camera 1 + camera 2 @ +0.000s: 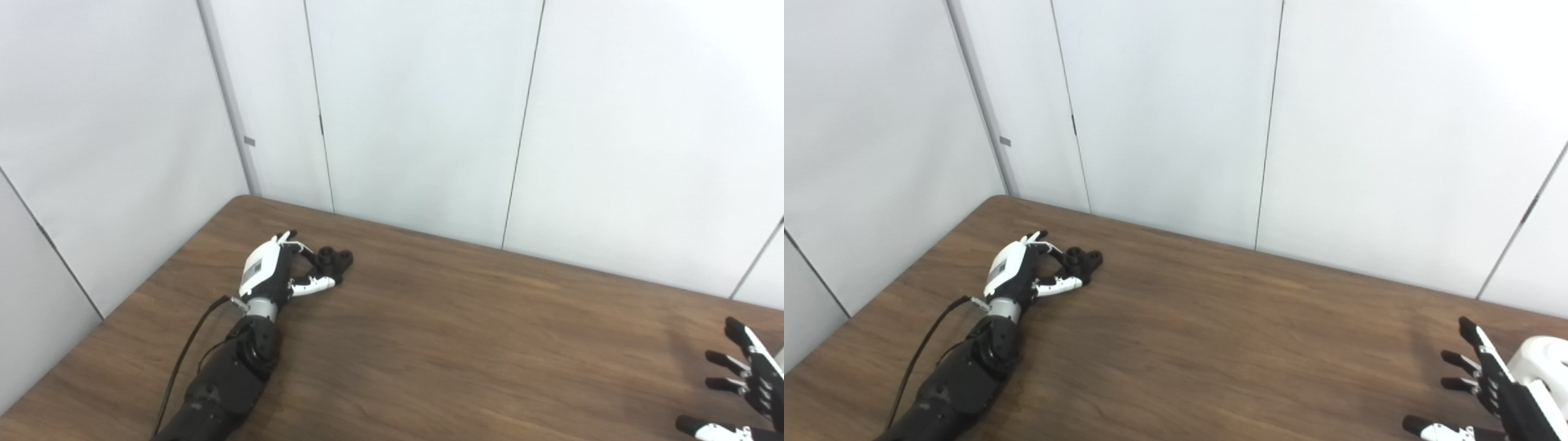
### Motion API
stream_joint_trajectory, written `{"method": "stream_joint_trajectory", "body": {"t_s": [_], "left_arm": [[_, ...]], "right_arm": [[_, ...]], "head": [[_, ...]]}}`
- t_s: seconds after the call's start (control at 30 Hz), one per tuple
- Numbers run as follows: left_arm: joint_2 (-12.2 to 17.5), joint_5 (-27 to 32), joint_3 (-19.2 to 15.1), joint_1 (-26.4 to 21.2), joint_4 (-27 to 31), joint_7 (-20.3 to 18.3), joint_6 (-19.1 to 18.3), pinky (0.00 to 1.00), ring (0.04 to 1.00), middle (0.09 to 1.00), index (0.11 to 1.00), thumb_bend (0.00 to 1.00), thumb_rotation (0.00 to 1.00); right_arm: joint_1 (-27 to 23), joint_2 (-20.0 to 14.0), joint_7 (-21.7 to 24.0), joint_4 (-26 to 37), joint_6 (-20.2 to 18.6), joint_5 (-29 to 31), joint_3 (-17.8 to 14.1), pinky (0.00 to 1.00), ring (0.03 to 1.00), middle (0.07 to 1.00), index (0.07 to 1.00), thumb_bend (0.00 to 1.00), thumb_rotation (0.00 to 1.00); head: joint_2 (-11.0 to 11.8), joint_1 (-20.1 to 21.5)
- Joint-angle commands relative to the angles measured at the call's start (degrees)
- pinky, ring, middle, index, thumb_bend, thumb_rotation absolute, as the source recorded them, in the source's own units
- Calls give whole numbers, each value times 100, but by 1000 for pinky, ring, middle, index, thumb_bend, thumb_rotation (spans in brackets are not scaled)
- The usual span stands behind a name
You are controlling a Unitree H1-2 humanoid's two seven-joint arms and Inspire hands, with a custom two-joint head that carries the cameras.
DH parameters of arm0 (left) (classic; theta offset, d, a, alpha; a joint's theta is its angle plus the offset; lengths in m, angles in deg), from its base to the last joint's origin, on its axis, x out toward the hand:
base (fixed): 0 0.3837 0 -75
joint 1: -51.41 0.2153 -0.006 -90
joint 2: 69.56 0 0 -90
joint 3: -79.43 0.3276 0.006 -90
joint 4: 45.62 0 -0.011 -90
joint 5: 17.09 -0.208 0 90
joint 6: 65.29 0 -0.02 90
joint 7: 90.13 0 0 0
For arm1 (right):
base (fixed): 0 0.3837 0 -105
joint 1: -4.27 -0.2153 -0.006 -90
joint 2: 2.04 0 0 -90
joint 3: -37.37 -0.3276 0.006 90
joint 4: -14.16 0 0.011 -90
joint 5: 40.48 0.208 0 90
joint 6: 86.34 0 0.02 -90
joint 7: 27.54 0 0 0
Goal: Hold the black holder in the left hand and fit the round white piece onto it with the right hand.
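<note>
Cupping the black holder (332, 260), the left hand (269, 269)

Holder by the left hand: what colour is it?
Black holder, all over, at the left hand; clearest in the left eye view.

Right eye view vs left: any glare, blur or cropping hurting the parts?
Left eye view: even soft light, black holder dark and low in detail by the left hand; right hand cropped. Right eye view: round white piece slightly overexposed and cut off; mild sheen on the table.
</note>
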State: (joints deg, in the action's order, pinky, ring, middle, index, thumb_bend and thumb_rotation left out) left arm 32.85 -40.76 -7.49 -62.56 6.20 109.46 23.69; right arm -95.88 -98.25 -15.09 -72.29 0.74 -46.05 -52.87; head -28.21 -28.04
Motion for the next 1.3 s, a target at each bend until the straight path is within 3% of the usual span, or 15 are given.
{"method": "stream_joint_trajectory", "body": {"t_s": [0.0, 0.23, 0.5, 0.67, 0.93, 1.17, 1.27], "left_arm": [[-66, -98, 180, 65, -146, -203, -27, 1000, 1000, 940, 485, 525, 59], [-80, -45, 234, 118, -96, -222, 122, 1000, 1000, 938, 484, 525, 60], [-158, 132, 495, 326, 245, -629, 554, 1000, 1000, 953, 483, 525, 60], [-317, 124, 926, 432, 356, -988, 968, 1000, 1000, 969, 484, 525, 62], [-630, 214, 1492, 573, 839, -1543, 1293, 1000, 1000, 974, 482, 524, 65], [-818, -13, 2092, 602, 1182, -1806, 1707, 1000, 1000, 929, 482, 524, 61], [-877, -66, 2329, 600, 1312, -2013, 1791, 1000, 1000, 960, 482, 524, 65]], "right_arm": [[-210, -122, 35, 167, 83, 94, -79, 743, 876, 991, 991, 760, 235], [-226, -112, 31, 165, 82, 71, -87, 738, 874, 987, 991, 766, 246], [-269, -98, 17, 212, 23, 28, -79, 726, 865, 984, 984, 770, 247], [-292, -85, 8, 241, 6, 19, -72, 701, 857, 979, 980, 781, 267], [-276, -37, -43, 315, -32, -85, -49, 697, 858, 983, 982, 770, 238], [-263, 24, -71, 431, -78, -204, -39, 696, 857, 980, 991, 779, 253], [-265, 85, -44, 516, -234, -139, -54, 741, 873, 980, 990, 770, 213]], "head": [[-6, -6], [-4, 17], [-15, 79], [-43, 193], [-132, 459], [-246, 879], [-308, 1120]]}}
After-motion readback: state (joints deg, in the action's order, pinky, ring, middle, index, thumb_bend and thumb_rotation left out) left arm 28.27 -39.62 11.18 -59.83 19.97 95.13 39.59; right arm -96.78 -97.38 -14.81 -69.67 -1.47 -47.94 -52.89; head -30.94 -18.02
